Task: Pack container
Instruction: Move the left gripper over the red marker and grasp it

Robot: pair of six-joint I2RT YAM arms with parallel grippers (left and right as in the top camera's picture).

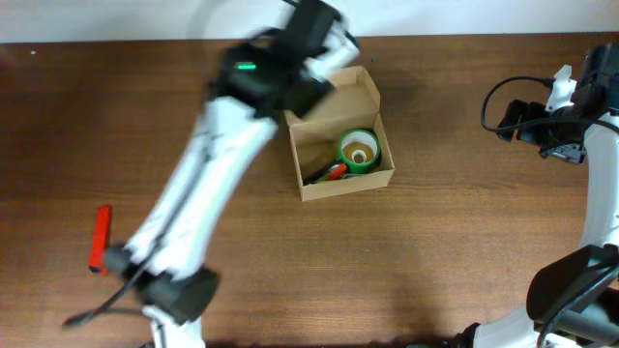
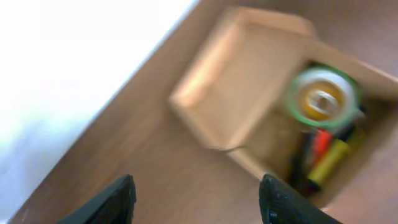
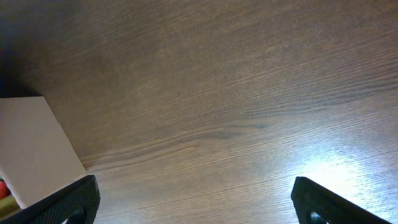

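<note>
The tan cardboard container [image 1: 343,184] stands open at the table's middle, its flap lid [image 1: 350,89] raised at the back. Inside lie a green tape roll [image 1: 359,152] and red and yellow markers [image 1: 329,172]. The left wrist view shows the container [image 2: 236,87], the tape roll [image 2: 322,98] and the markers [image 2: 326,158], all blurred. My left gripper [image 1: 334,39] hovers over the lid's far edge, open and empty [image 2: 199,199]. My right gripper [image 1: 571,92] is open and empty at the far right [image 3: 196,202]. The container's side shows in the right wrist view [image 3: 31,146].
A red marker [image 1: 100,238] lies on the table at the left, beside my left arm's base. Black cables [image 1: 508,106] hang by my right arm. The table's back edge [image 1: 145,41] runs just behind the container.
</note>
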